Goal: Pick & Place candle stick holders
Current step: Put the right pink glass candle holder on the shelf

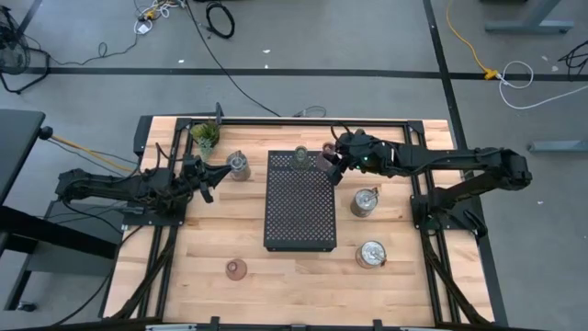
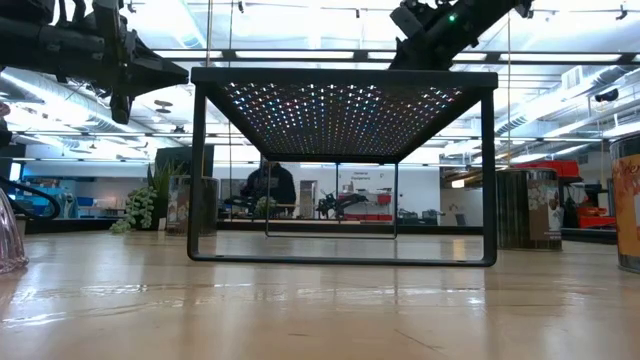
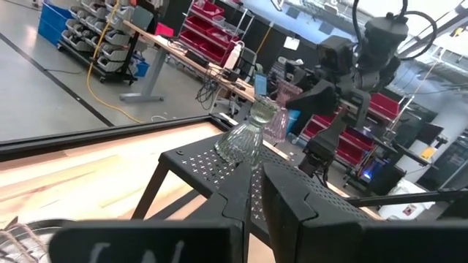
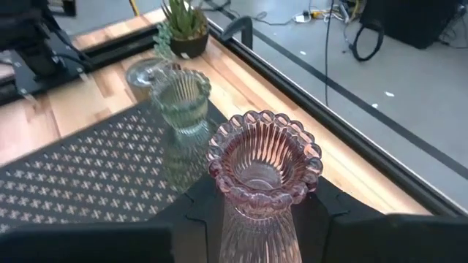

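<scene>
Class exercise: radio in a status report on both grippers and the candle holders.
Right gripper shut on pink holder, over tray's far edge. Green holder already on tray, close beside. Left gripper shut, empty, waiting left of tray.

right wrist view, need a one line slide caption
Right gripper holds a pink holder beside the green holder on the black tray.

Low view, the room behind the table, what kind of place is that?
Probably a robotics lab or workshop. Red parts bins and a workbench stand behind the wooden table, ceiling strip lights run overhead, and loose cables lie on the bare floor.
</scene>
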